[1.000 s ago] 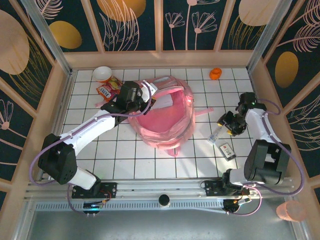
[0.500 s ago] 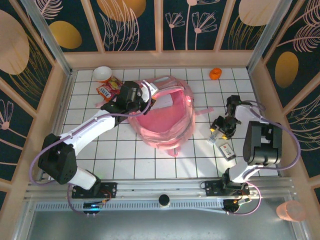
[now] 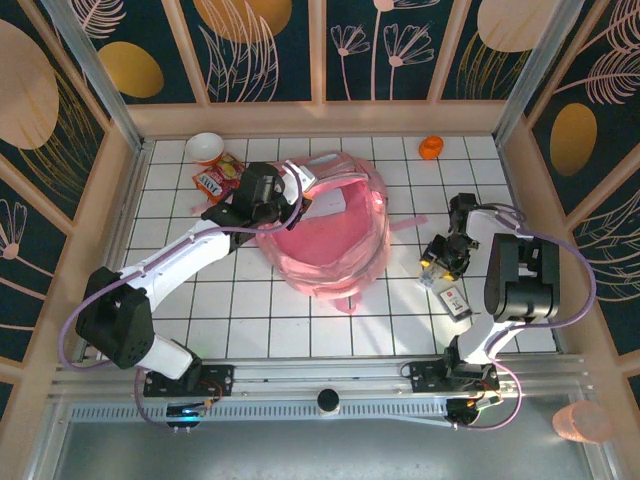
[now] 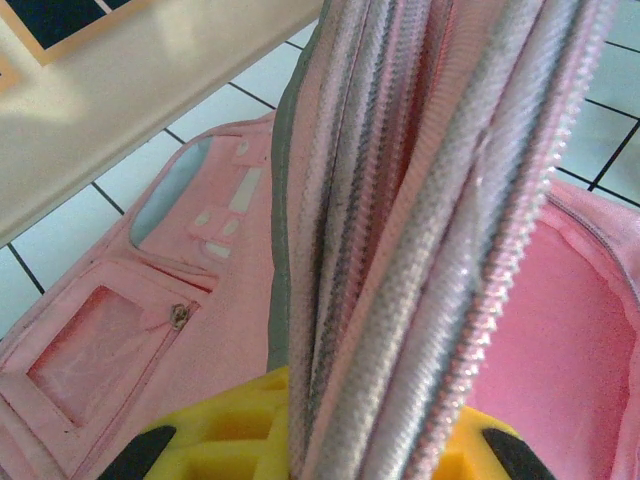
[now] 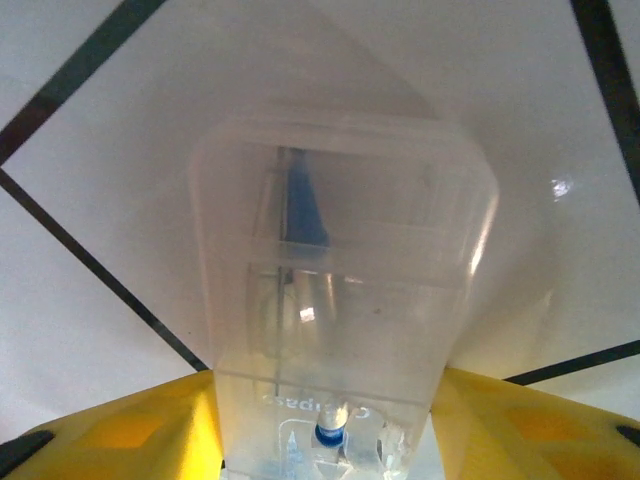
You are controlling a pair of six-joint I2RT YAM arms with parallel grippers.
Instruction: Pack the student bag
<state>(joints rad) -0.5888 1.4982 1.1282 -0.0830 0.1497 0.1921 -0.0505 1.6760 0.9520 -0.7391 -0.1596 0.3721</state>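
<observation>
Centrally, the student bag [image 3: 330, 225] — a large soft pink fabric backpack with white trim — lies on the white tiled table [image 3: 250, 320], its main opening gaping upward and a pink strap [image 3: 410, 222] trailing off to its right. The left tool [image 3: 262, 190] sits at the bag's far-left rim, pressed together on the zipped edge. In the left wrist view the left tool [image 4: 320, 440] has a folded band of pink cloth and zipper teeth standing up between its yellow fingers [image 4: 230, 430], with the bag's front pockets [image 4: 150, 330] lying beyond. The right tool [image 3: 440, 258] is over the table to the bag's right, well apart from the fabric. It is pinching a clear rectangular plastic case [image 3: 432, 268]. From the right wrist, the right tool [image 5: 325, 430] grips the lower end of that case [image 5: 340, 290], which has a blue piece inside it. A small flat dark-and-white card [image 3: 455, 300] lies just beside this tool — on its near side. Past the bag's far-left corner, near the left tool, are a white bowl [image 3: 204, 147] and a red-orange snack packet [image 3: 215, 180]. A small orange object [image 3: 430, 147] rests by the far edge.
</observation>
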